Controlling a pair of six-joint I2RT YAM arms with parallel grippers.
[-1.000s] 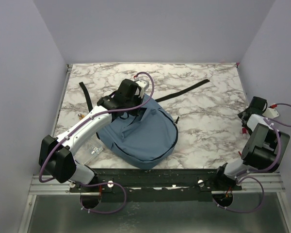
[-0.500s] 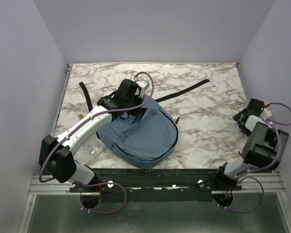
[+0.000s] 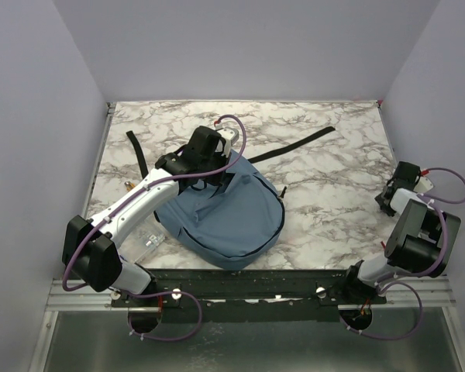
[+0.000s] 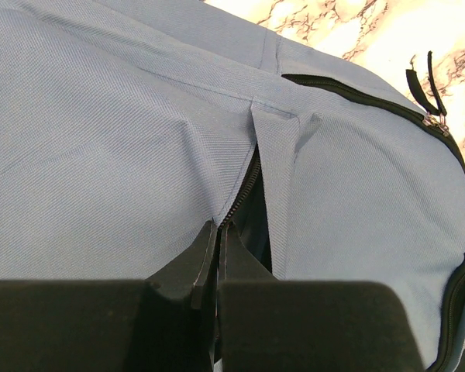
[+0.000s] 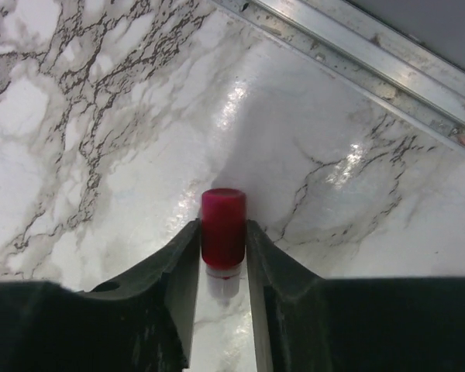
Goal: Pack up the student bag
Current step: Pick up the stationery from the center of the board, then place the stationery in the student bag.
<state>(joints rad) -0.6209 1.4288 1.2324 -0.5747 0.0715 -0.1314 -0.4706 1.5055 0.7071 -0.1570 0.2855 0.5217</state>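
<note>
The student bag [image 3: 229, 221], dusty blue with black zip trim, lies flat at the table's near middle. My left gripper [image 3: 215, 173] sits at its far top edge. In the left wrist view this gripper [image 4: 219, 226] is shut on the bag's [image 4: 116, 139] fabric edge at the zip opening, with a dark gap beside it. My right gripper [image 3: 389, 198] is low at the table's right edge. In the right wrist view its jaws [image 5: 222, 232] are closing on both sides of a small red-capped stick [image 5: 222, 213] with a pale body, lying on the marble.
A black strap [image 3: 294, 145] trails across the marble to the far right, and another [image 3: 136, 151] to the far left. A clear plastic piece [image 3: 149, 242] lies near the left arm. Two zip pulls [image 4: 428, 93] rest at the bag's side. A metal rail [image 5: 356, 54] borders the table.
My right gripper has drawn back and lower along the table's right edge, and its jaws have come in on the red-capped stick. The left arm and bag have not moved.
</note>
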